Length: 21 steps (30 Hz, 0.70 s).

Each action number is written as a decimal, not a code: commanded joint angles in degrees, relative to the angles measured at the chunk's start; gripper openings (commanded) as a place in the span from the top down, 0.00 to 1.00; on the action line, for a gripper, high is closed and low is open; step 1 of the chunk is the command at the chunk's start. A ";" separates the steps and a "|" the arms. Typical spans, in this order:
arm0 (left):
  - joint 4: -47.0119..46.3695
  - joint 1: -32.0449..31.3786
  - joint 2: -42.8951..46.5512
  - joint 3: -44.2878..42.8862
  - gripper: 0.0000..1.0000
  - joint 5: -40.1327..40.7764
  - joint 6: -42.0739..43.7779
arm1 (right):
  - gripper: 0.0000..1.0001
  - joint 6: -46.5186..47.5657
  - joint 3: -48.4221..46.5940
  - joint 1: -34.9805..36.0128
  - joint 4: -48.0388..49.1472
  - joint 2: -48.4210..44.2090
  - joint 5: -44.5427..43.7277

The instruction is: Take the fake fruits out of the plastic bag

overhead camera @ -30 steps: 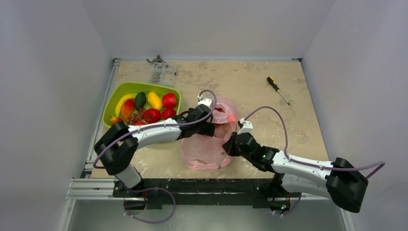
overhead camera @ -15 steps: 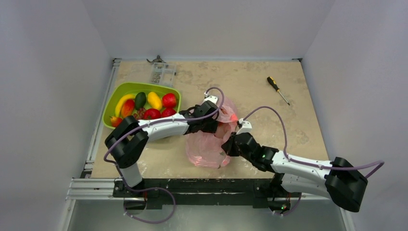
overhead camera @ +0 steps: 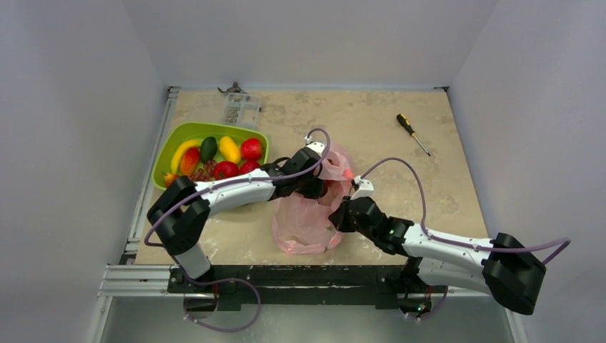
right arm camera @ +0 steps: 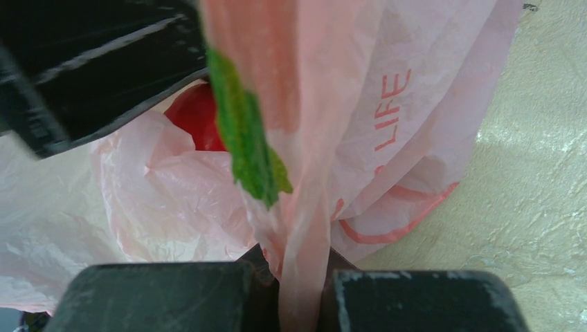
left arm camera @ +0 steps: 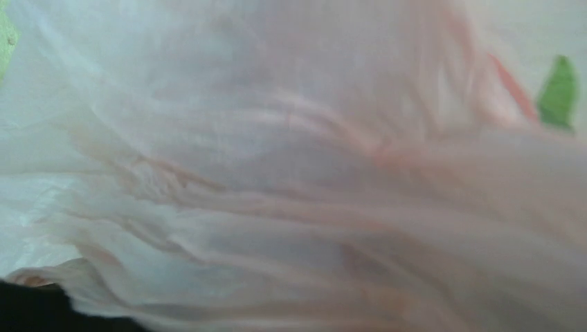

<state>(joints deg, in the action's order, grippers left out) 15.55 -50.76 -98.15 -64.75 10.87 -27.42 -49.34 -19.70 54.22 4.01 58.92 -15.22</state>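
The pink plastic bag (overhead camera: pixel 306 223) lies crumpled at the table's near middle. My left gripper (overhead camera: pixel 321 187) reaches into the bag's mouth from the left, and its fingers are hidden by the plastic. The left wrist view shows mostly the bag's film (left arm camera: pixel 291 173) pressed close. My right gripper (overhead camera: pixel 341 214) is shut on a fold of the bag's edge (right arm camera: pixel 301 277) and holds it up. A red fruit (right arm camera: pixel 197 117) sits inside the bag, just below the left gripper's black body (right arm camera: pixel 90 62). It shows red through the film in the top view (overhead camera: pixel 345 174).
A lime-green tray (overhead camera: pixel 180 132) at the left holds several fruits: red ones, a yellow banana, a dark green one and grapes. A screwdriver (overhead camera: pixel 413 133) lies at the far right. A clear plastic piece (overhead camera: pixel 239 108) lies at the far left edge.
My left gripper has pushed a little to the right, deeper into the bag's mouth. The bag has shifted and bunched. My right gripper keeps its hold and has barely moved.
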 commanded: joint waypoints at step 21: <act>-0.79 1.57 28.94 13.00 0.91 -22.55 -5.23 | 1.00 0.89 -0.20 0.00 0.58 -2.52 -2.46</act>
<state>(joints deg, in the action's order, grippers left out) 14.92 -50.52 -75.20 -53.80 -5.32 -31.16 -48.82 -19.68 54.22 4.56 57.65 -15.55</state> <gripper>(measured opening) 0.571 0.005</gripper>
